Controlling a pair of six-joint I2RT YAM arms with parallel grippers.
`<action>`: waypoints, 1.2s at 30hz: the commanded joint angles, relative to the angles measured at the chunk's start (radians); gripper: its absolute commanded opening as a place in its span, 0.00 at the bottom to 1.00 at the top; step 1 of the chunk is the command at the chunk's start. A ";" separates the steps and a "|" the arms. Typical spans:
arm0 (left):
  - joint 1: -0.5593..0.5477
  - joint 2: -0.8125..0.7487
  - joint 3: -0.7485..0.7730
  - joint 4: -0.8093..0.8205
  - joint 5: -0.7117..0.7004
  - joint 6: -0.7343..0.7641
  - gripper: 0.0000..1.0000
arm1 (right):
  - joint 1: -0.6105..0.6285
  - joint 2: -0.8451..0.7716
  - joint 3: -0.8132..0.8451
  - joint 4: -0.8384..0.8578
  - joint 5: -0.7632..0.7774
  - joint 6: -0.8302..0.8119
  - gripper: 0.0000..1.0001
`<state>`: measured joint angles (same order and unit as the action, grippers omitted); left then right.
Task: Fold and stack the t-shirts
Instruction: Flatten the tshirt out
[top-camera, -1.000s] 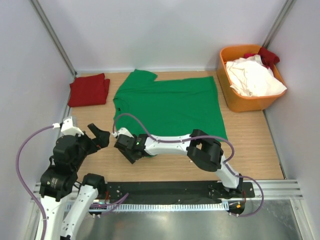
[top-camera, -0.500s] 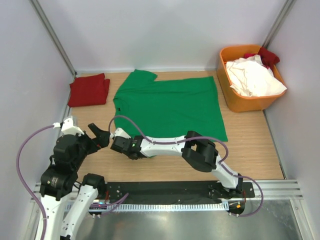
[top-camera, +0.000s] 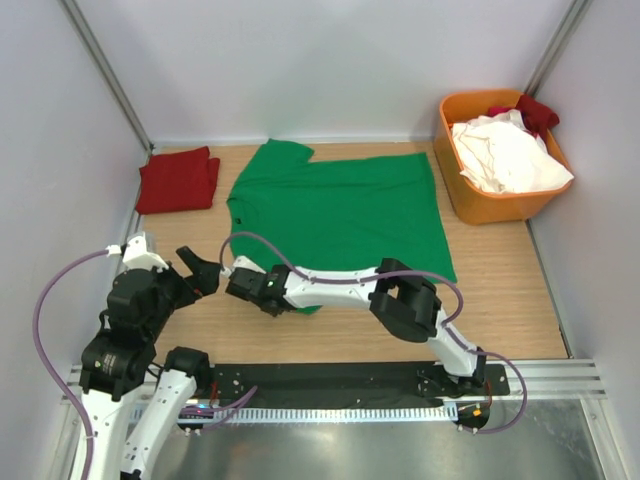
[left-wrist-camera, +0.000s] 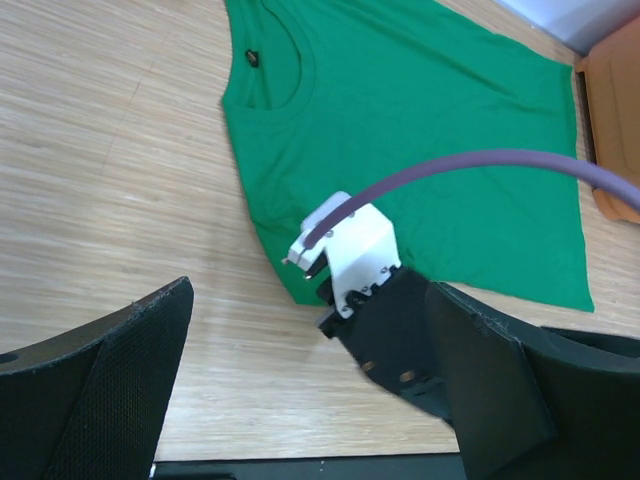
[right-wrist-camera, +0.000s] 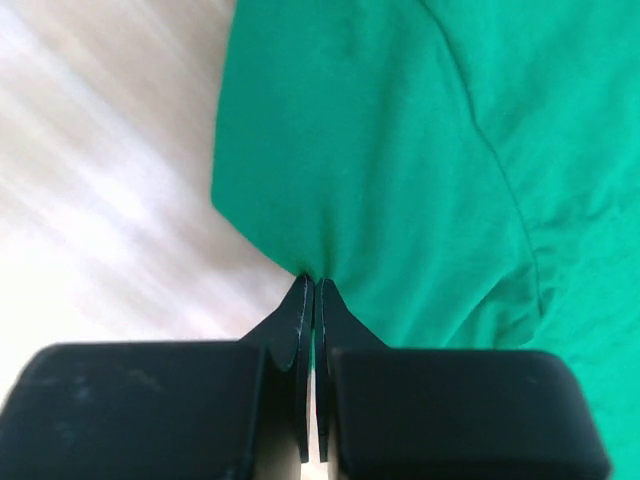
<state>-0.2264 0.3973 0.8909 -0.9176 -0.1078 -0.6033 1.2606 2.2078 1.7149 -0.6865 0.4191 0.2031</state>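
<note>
**Green shirt gripped, folding not yet begun**

The right gripper (right-wrist-camera: 310, 283) pinches the near edge of the green shirt (top-camera: 340, 210), which lies flat mid-table. The left gripper (top-camera: 200, 270) hangs open. One red shirt (top-camera: 178, 180) lies folded (more wait in the bin (top-camera: 490, 208)).

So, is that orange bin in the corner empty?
No, the orange bin is heaped with crumpled white cloth, and a bit of dark red cloth shows at its far end.

green t-shirt (top-camera: 340, 215) spread flat, right gripper (top-camera: 238, 277) at its near-left edge
</note>
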 joint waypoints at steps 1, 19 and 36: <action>0.007 0.003 0.000 0.029 0.013 -0.010 1.00 | -0.056 -0.160 0.054 -0.068 -0.214 -0.051 0.01; 0.019 0.012 -0.003 0.034 0.023 -0.009 0.99 | -0.366 -0.264 -0.078 -0.022 -0.405 0.015 0.79; 0.047 0.018 -0.004 0.036 0.046 -0.004 0.96 | -0.069 -0.143 -0.005 0.036 -0.146 0.134 0.63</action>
<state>-0.1867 0.4267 0.8875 -0.9169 -0.0807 -0.6029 1.2125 2.0197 1.6638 -0.6601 0.1818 0.3065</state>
